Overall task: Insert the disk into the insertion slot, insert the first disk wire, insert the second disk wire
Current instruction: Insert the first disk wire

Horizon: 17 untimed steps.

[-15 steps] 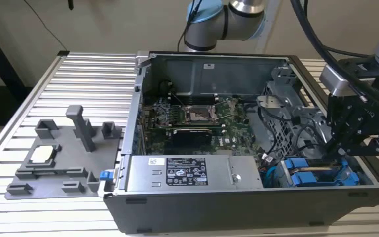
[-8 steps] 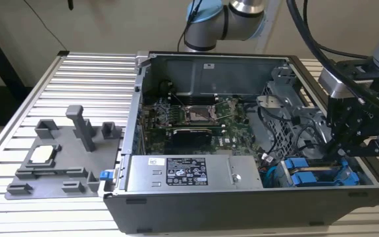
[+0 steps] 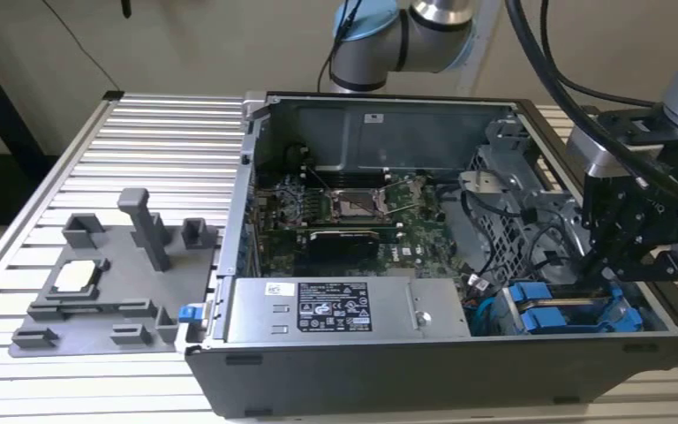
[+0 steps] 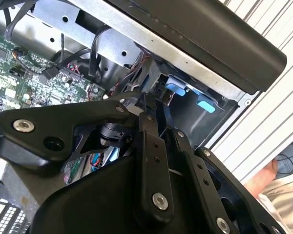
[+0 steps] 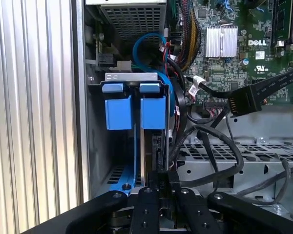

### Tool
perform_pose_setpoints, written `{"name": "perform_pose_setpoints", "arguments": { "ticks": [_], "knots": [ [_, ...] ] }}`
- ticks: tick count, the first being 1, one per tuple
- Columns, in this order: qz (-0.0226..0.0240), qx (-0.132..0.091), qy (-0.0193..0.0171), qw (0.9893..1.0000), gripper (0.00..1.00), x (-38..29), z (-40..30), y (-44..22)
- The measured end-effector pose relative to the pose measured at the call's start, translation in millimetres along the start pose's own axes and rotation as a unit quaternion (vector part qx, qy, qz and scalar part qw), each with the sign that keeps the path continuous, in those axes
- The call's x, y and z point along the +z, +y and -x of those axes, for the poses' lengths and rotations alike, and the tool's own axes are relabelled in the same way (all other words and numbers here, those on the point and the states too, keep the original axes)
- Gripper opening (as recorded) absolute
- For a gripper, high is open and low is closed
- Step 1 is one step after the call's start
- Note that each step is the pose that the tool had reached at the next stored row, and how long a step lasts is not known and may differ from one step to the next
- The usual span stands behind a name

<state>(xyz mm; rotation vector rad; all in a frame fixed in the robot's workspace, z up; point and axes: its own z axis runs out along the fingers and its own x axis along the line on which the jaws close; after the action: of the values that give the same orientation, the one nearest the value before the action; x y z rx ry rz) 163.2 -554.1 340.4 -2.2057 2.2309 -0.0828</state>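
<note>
As I hang over the open case (image 3: 433, 380) on the ribbed tabletop (image 3: 162, 141), my jaws sit low in the case's near corner at the exterior view's right, next to the drive cage (image 3: 327, 309). They are drawn almost together. In the first wrist view a small black piece (image 5: 161, 176) sits between the tips; whether it is a plug I cannot tell.

The disk (image 5: 153, 111) stands on edge inside the slot (image 5: 98, 141), with its blue tab at the end away from me and its near end right at that black piece. Just beside it a second blue carrier (image 5: 118, 109) sits in the same cage, and the two tabs are level with each other. A blue rail (image 5: 133, 165) runs between them toward my jaws.

Black cables (image 5: 219, 146) loop over the grey sheet metal beside the disk, and a flat black connector (image 5: 244, 100) hangs over the motherboard (image 5: 224, 44).

Right beside the case, near the tabletop's edge at the exterior view's left, lies a grey fixture (image 3: 92, 291).
</note>
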Motion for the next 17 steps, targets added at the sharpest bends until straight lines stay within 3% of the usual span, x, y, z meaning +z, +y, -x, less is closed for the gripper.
{"name": "perform_pose_setpoints", "arguments": {
  "ticks": [17],
  "knots": [
    [0.0003,0.000,0.0003,1.0000,0.19,0.5,-2.0,-0.3]
  ]
}}
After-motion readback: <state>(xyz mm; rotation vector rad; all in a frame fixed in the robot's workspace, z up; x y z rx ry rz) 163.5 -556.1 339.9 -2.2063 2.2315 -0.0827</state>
